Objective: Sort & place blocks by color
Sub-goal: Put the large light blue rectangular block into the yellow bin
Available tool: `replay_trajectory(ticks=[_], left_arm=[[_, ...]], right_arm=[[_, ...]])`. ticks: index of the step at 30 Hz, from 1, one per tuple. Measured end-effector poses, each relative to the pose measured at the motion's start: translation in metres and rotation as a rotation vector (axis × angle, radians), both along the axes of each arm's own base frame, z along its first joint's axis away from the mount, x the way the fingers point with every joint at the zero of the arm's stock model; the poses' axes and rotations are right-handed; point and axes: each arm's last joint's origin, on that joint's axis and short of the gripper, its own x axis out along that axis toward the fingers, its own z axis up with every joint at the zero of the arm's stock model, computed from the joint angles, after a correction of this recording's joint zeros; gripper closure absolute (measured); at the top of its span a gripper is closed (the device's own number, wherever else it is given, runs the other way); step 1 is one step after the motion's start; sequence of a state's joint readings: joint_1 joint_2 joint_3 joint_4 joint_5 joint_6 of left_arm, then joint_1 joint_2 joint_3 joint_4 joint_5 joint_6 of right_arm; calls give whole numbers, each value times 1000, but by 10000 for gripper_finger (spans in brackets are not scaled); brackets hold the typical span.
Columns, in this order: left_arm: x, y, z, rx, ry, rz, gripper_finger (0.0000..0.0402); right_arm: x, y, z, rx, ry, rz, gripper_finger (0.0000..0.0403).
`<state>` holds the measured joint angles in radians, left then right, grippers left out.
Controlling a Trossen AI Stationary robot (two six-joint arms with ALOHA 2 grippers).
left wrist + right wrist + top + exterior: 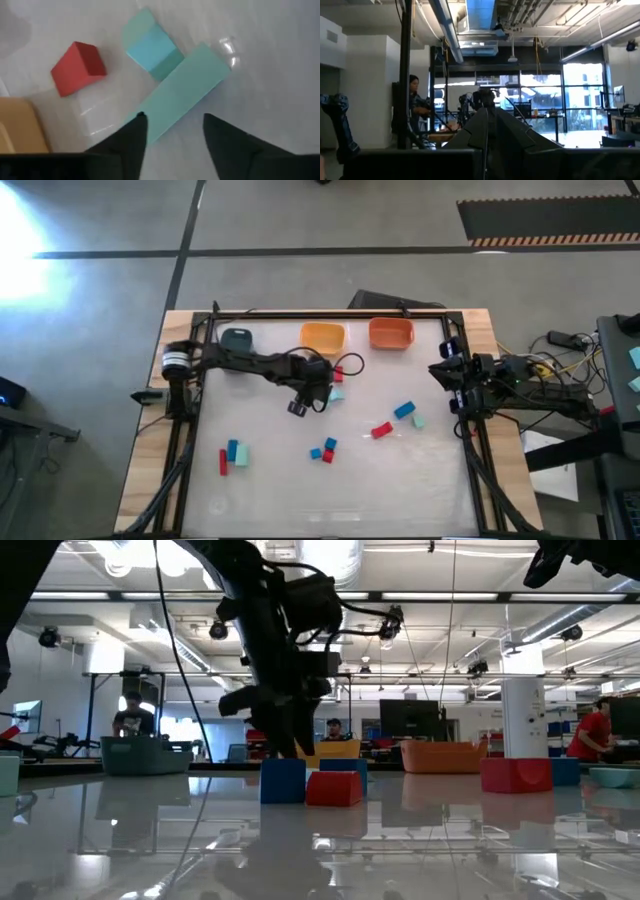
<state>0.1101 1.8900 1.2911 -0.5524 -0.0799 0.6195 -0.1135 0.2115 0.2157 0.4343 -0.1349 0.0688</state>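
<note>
Pale teal bar [186, 90] flat, diagonal, between open left end effector [172, 132] fingers.

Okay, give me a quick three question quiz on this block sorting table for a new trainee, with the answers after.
1. True or false: the left gripper has its fingers apart over a teal bar.
2. Which bin is farthest to the left in the high view: A grey, B yellow, C orange?
3. Fill in: in the left wrist view, the cube beside the teal blocks is ____.

Key: 1 true; 2 A; 3 red.
</note>
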Motion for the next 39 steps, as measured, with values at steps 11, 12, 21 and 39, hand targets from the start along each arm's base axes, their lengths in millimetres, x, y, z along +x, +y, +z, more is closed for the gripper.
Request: replay_trajectory(ticks=[11,12,21,39], left_arm=[[12,1,-8,23,-79,-105,164],[12,1,-8,15,-79,-109,164],[10,1,-8,-38,-62,-118,164],[8,6,11,-98,-91,-148,164]], right_arm=[[1,0,-3,62,38,26,376],[1,0,-3,62,37,26,376],[1,0,-3,58,37,23,376],[3,0,-4,39,45,10,376]])
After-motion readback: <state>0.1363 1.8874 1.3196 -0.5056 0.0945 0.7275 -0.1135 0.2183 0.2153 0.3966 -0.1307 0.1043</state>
